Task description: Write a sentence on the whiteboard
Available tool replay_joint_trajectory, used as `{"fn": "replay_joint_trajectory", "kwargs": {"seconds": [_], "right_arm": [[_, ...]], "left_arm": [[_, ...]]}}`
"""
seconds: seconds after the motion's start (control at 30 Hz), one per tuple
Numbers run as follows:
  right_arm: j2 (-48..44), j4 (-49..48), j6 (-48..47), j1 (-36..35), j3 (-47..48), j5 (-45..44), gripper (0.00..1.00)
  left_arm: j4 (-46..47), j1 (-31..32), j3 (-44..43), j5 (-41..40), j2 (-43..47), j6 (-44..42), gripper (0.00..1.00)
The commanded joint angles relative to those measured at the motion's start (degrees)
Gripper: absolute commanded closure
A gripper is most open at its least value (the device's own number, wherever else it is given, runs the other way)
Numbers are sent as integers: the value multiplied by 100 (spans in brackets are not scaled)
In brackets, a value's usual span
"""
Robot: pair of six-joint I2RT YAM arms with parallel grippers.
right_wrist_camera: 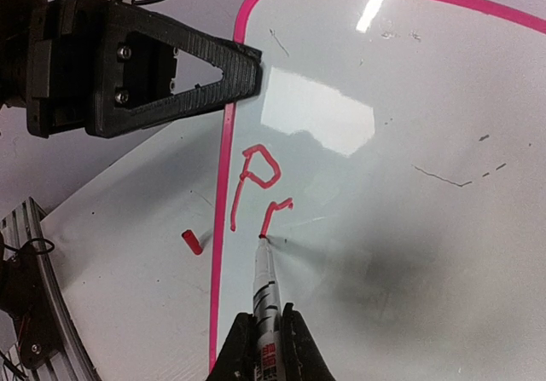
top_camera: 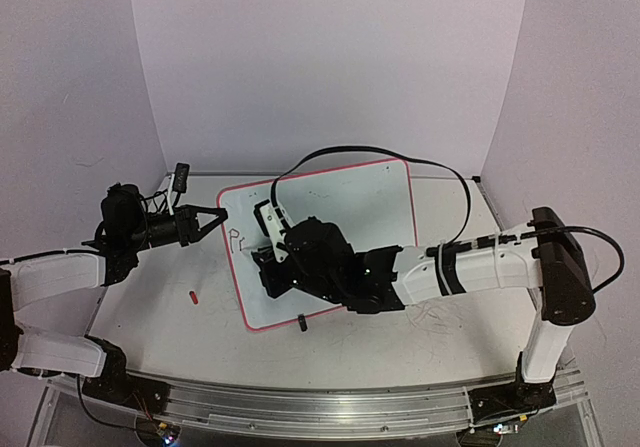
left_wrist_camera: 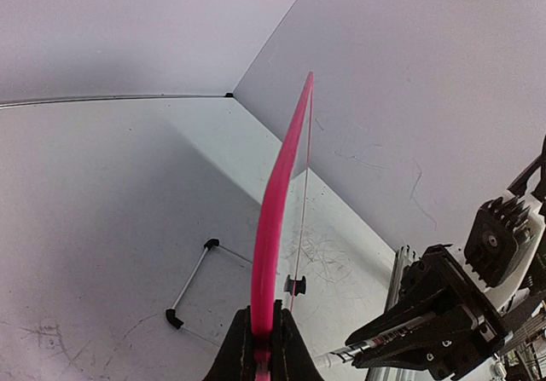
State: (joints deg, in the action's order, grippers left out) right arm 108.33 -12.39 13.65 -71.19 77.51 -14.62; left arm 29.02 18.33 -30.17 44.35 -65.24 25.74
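Clenched on a marker (right_wrist_camera: 266, 291), the right claw (right_wrist_camera: 264, 340) is held over the whiteboard (right_wrist_camera: 409, 228), with the nib pressed to the glossy surface straight ahead of its fingertips. The left claw (left_wrist_camera: 263, 347) is closed on the pink rim (left_wrist_camera: 277, 202), steadying the board on the counter (right_wrist_camera: 128, 270). Of the sentence (right_wrist_camera: 256, 189), only a P and an unfinished second letter are seen, just beyond the nib. Light, even contact is called for, with each stroke completed before the nib is lifted. The marker's long axis is aligned with the right claw, nib pointing away; the lettering is laid rightward from the rim.
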Motion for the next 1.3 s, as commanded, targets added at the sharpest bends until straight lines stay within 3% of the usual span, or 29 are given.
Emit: {"fn": "replay_joint_trajectory", "kwargs": {"seconds": [0.0, 0.47, 1.27], "right_arm": [[-142, 132, 106, 35, -145, -207, 100], [-286, -98, 157, 50, -206, -767, 100], [-142, -150, -25, 131, 144, -800, 100]], "left_arm": [[233, 23, -39, 129, 130, -69, 100], [225, 21, -24, 139, 151, -63, 100], [233, 22, -24, 145, 186, -62, 100]]}}
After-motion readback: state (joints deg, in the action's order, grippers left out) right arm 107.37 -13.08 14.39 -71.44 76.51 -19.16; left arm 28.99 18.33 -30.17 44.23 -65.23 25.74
